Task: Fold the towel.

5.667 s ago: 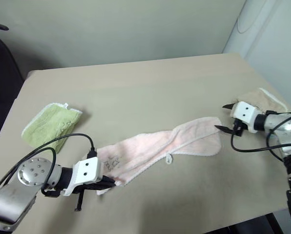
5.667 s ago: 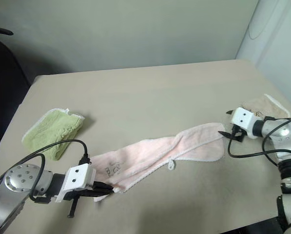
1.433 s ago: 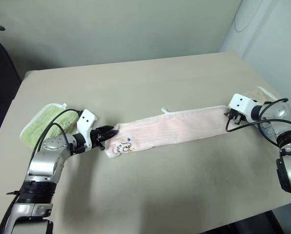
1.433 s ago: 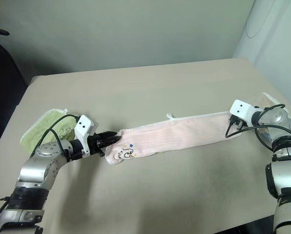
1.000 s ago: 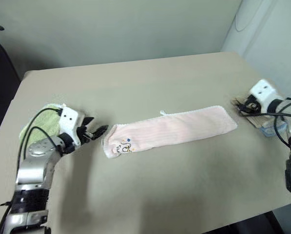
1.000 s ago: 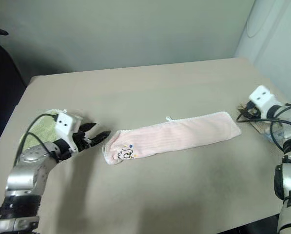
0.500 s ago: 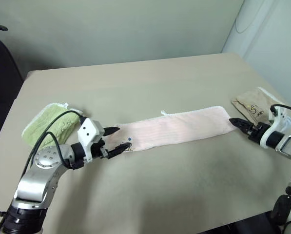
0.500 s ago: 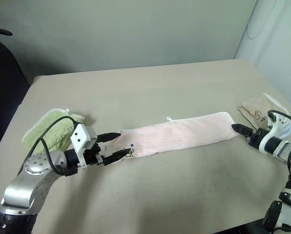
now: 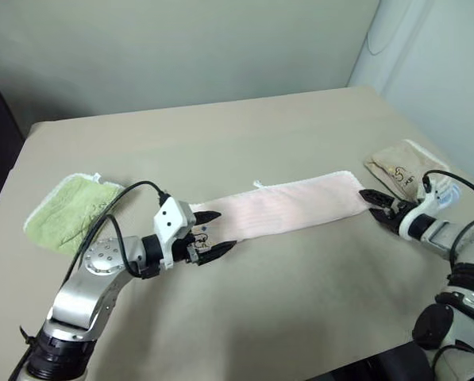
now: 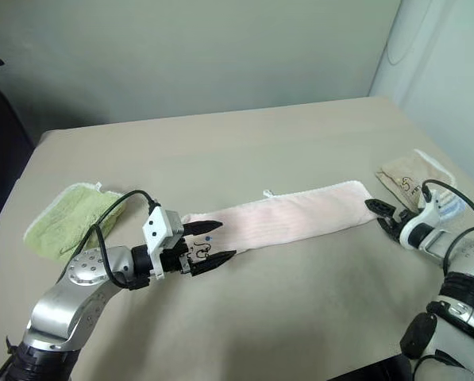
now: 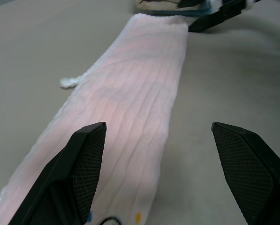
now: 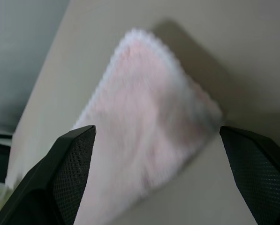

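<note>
Pink terry towel, already a long narrow strip, lies flat across the tan bench. Both the left gripper and right gripper have fingers spread, one at each end. Each should pinch both layers squarely before the ends are brought together.

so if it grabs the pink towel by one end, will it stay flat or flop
The towel will probably flop: it is thin terry lying flat as a long strip on the table, with nothing stiff in it. It looks light, so a lifted end should trail the rest. The ribbed pile should grip rather than slip.
</note>
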`<state>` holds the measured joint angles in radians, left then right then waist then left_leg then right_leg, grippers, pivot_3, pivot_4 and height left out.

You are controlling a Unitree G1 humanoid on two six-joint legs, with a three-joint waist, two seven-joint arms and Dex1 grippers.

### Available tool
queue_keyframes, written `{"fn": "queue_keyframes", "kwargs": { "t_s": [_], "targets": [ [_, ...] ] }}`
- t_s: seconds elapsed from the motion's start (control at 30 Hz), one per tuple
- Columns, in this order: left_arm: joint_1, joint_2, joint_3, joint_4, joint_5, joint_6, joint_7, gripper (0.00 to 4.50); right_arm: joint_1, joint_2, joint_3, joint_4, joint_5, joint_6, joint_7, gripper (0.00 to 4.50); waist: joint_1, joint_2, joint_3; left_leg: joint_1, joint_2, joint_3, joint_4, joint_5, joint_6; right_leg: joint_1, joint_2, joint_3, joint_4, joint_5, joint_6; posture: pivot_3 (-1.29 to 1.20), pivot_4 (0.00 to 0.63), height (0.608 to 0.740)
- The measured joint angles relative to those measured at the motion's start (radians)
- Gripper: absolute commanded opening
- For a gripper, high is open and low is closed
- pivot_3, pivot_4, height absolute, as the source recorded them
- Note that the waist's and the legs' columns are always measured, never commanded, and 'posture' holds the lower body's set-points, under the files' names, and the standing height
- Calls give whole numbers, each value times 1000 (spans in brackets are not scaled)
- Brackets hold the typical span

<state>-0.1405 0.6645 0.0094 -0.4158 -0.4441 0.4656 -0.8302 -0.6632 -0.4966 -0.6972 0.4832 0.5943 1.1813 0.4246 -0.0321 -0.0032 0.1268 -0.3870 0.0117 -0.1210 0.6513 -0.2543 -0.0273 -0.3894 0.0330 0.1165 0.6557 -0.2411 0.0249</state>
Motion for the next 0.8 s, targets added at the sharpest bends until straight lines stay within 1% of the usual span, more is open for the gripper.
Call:
{"fn": "queue_keyframes", "kwargs": {
  "t_s": [0.23,0.27,0.37,0.47,0.67,0.7,0.8],
  "targets": [
    [0,-3,-19,0,15,-1,10,3913,-117,-11,86,208,-33,-164,12,4482,-1,-1,-1,1,0,0,0,-1,1,1,0,0,0,0,0,0,150,740],
    [0,-3,-19,0,16,-1,12,3913,-124,-13,92,225,-35,-177,15,4315,-1,-1,-1,0,0,0,0,-1,1,1,0,0,0,0,0,0,150,740],
    [1,-3,-19,-1,16,-2,16,3913,-132,-20,111,260,-40,-207,18,3612,0,-1,-1,0,0,0,0,-1,1,1,0,0,-1,0,0,0,150,740],
    [11,-3,-19,-1,17,-7,24,3913,-117,-25,109,263,-38,-217,15,2420,0,-1,-1,-1,0,0,-1,-1,1,0,0,0,-1,0,0,0,150,740],
    [15,-3,-19,-1,18,-15,28,3913,-67,-37,76,214,-1,-185,2,258,11,-1,0,-2,0,0,-5,-1,1,-2,0,-1,-3,-1,-2,0,150,740],
    [15,-3,-19,-1,18,-19,28,3913,-63,-40,73,204,6,-179,-1,50,13,-1,0,-2,0,0,-5,-1,1,-2,0,-1,-3,-1,-2,0,150,740],
    [15,-2,-18,0,18,-22,27,3913,-38,-85,63,196,10,-184,-13,50,29,1,0,-4,0,-1,-4,-1,1,-2,-1,-1,-5,0,0,0,150,740]
  ]
}}
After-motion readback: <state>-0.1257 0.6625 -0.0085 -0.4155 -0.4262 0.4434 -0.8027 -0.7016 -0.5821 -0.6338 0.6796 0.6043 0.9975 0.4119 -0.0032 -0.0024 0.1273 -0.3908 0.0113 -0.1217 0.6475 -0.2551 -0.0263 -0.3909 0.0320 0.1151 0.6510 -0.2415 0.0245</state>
